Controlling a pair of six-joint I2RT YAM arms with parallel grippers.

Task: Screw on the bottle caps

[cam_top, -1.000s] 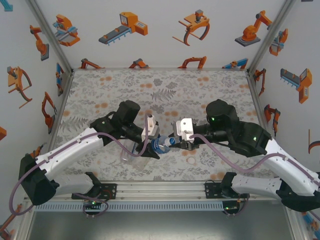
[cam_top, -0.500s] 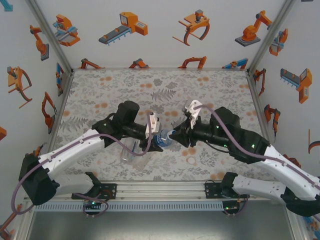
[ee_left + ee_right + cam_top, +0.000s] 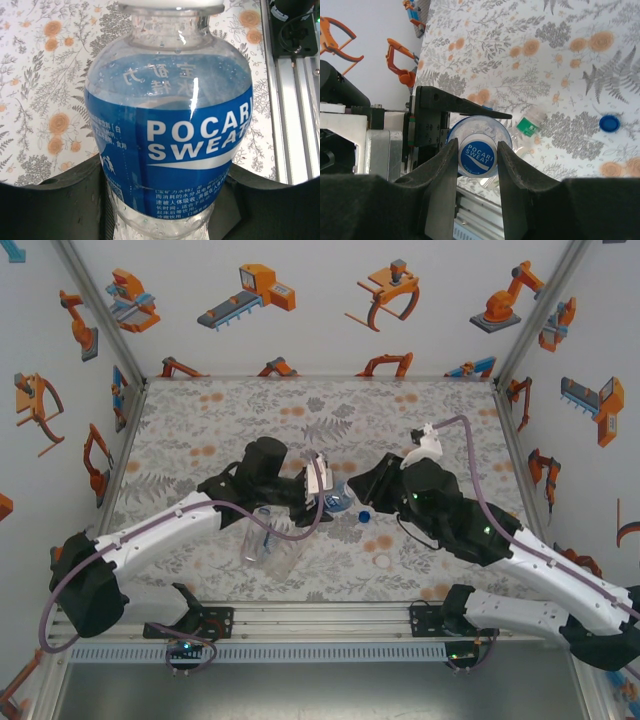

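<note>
Rolling at the wrist, the right arm has swung its white camera block from beside the bottle round to the far side, and the left arm has edged further over the bench (image 3: 200,420).

The clear ribbed plastic bottle with a blue label band (image 3: 170,130) is held lying level above the bench in the left claw (image 3: 165,202), whose black fingers are closed part-way round its lower body. The right claw (image 3: 477,150) is nearly closed, pinching the white round screw cap with blue print (image 3: 479,156) at the bottle's mouth.

If bottle and claw are not in line, the cap could bite crooked. The thin bottle might also turn along with the cap. A small blue round cap (image 3: 609,123) lies loose on the bench nearby.
</note>
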